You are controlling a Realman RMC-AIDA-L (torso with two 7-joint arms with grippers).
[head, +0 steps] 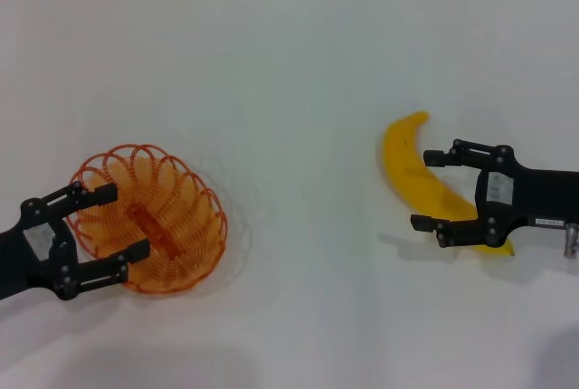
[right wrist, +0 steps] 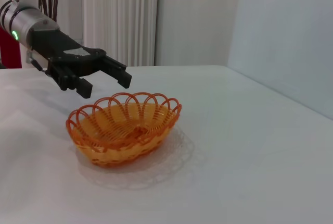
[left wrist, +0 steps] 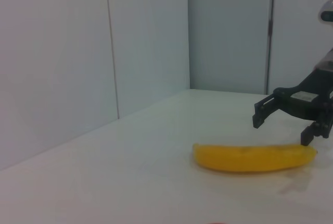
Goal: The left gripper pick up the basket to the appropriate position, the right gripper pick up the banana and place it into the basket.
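The orange wire basket (head: pixel 176 213) sits on the white table at the left; it also shows in the right wrist view (right wrist: pixel 125 130). My left gripper (head: pixel 116 223) is open, its fingers spread over the basket's left rim, and in the right wrist view the left gripper (right wrist: pixel 107 86) hovers just above that rim. The yellow banana (head: pixel 407 158) lies at the right. My right gripper (head: pixel 423 190) is open, its fingers on either side of the banana's lower half. In the left wrist view the right gripper (left wrist: pixel 281 130) hangs just above the banana (left wrist: pixel 250 157).
The white table (head: pixel 289 90) stretches between basket and banana, with its back edge meeting pale wall panels. A faint lacy shadow lies under the basket (right wrist: pixel 166 156).
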